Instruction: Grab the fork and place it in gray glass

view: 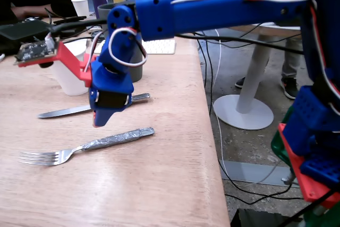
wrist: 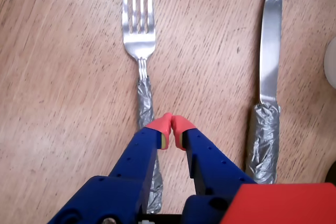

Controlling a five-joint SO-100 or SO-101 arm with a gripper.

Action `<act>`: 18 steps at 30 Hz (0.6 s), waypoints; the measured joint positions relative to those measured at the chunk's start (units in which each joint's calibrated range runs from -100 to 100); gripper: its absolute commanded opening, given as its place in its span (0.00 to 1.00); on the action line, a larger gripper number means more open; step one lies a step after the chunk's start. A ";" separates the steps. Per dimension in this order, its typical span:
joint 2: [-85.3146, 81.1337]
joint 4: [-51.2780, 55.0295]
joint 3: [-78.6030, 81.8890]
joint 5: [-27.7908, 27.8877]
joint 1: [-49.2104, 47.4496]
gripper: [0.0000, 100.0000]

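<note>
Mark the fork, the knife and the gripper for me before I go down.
fork [wrist: 138, 35], wrist view, on the base of the tines.
knife [wrist: 270, 40], wrist view, on the middle of the flat blade.
gripper [wrist: 171, 124], wrist view, between its red fingertips, which are shut together above the table.
</note>
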 measured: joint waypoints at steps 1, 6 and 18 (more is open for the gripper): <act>0.09 0.00 0.00 0.00 0.00 0.00; 1.82 0.00 0.00 0.20 -4.13 0.21; 1.82 0.00 0.00 0.20 -3.95 0.24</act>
